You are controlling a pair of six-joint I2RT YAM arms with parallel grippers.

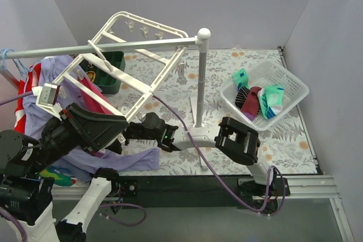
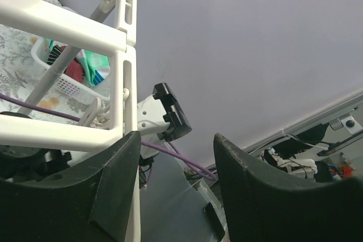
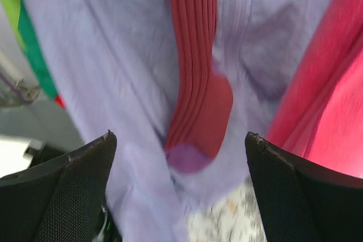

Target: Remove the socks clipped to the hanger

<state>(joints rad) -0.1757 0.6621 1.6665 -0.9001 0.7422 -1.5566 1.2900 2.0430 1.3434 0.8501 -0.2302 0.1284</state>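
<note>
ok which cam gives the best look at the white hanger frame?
Top external: the whole hanger shows, tilted. Left wrist catches only a few of its crossbars close up. Right wrist shows none of it, but lavender, red and green cloth and a sock.

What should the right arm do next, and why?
Probably ease the right gripper forward and close on the red sock: its fingers stand open on either side, and the sock hangs centred ahead of them against the lavender shirt, not yet gripped.

Hanger [image 1: 120,67] left, basket [image 1: 290,83] right holding socks [image 1: 258,99], pole [image 1: 201,77] between
</note>
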